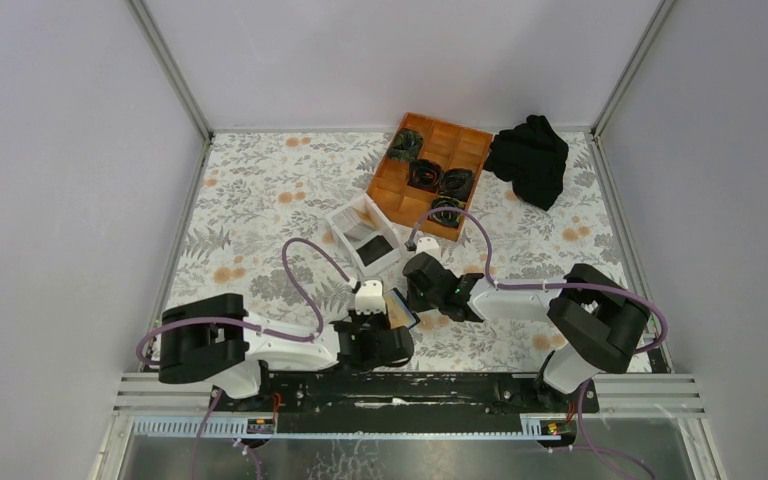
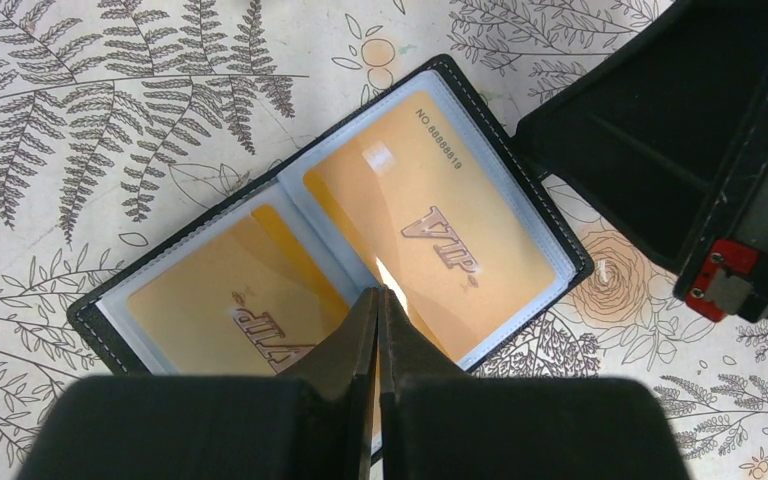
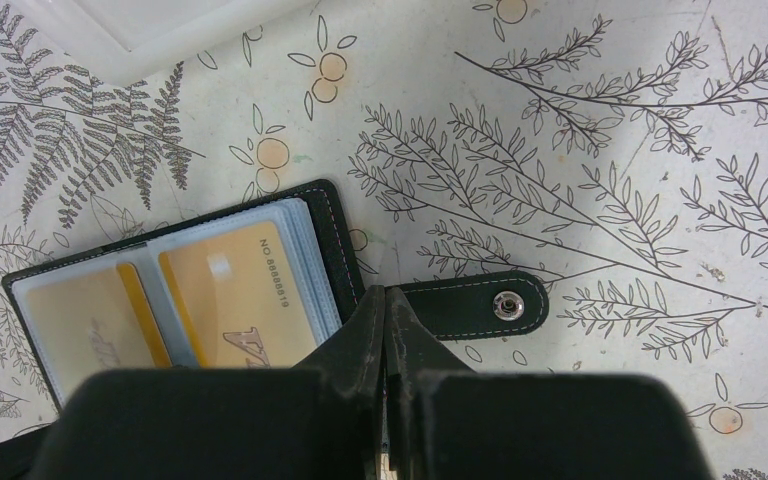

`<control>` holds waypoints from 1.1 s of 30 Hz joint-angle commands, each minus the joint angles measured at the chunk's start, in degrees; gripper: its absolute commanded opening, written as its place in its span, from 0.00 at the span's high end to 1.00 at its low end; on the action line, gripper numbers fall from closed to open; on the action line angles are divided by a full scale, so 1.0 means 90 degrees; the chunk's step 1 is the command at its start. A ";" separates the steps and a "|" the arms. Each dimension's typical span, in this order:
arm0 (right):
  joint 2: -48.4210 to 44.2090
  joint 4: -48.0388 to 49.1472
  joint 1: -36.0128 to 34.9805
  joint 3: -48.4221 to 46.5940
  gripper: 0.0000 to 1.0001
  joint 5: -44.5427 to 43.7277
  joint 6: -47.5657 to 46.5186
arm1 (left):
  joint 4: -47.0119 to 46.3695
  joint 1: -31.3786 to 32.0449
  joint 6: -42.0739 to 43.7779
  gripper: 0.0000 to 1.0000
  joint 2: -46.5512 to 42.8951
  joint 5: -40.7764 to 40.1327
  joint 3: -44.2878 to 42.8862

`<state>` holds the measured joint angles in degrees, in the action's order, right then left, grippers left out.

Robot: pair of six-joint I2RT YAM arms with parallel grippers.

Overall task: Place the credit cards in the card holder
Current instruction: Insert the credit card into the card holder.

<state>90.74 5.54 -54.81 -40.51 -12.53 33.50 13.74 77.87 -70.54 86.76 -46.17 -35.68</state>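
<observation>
Near the middle of the near edge of the table (image 1: pixel 260 210), the card holder (image 3: pixel 335 240) lies open and flat with two orange credit cards (image 2: pixel 430 205) seated in its clear sleeves. The left gripper (image 2: pixel 378 295), fingers closed together and empty, hovers over its central fold. Just beyond, the right gripper (image 3: pixel 385 297), fingers likewise closed on nothing visible, sits at the edge where the strap tab (image 3: pixel 480 305) begins. Judgement: these two cards are in, and the next move calls for folding the holder shut without dislodging them.

Orange cards (image 2: pixel 430 225), black card holder (image 2: pixel 480 105)
</observation>
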 commanded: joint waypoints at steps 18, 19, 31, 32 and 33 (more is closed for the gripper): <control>0.0257 -0.0085 -0.0082 -0.0028 1.00 -0.0109 0.0060 | 0.0381 -0.0236 0.0221 0.59 -0.1176 -0.0438 -0.0068; 0.0254 -0.0096 -0.0082 -0.0044 1.00 -0.0102 0.0049 | 0.0461 -0.0234 0.0153 0.57 -0.1304 -0.0425 0.0004; 0.0299 -0.0089 -0.0088 -0.0089 1.00 -0.0086 -0.0001 | 0.1098 -0.0239 -0.2171 0.47 -0.3126 0.0275 0.1775; 0.0299 -0.0087 -0.0083 -0.0089 1.00 -0.0081 0.0006 | 0.1183 -0.0236 -0.2294 0.46 -0.3261 0.0288 0.1835; 0.0291 -0.0086 -0.0085 -0.0107 1.00 -0.0071 0.0000 | 0.1251 -0.0238 -0.2391 0.45 -0.3367 0.0298 0.1895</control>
<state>91.02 5.65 -54.87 -40.66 -12.62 33.50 20.84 76.05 -83.81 60.55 -43.72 -20.36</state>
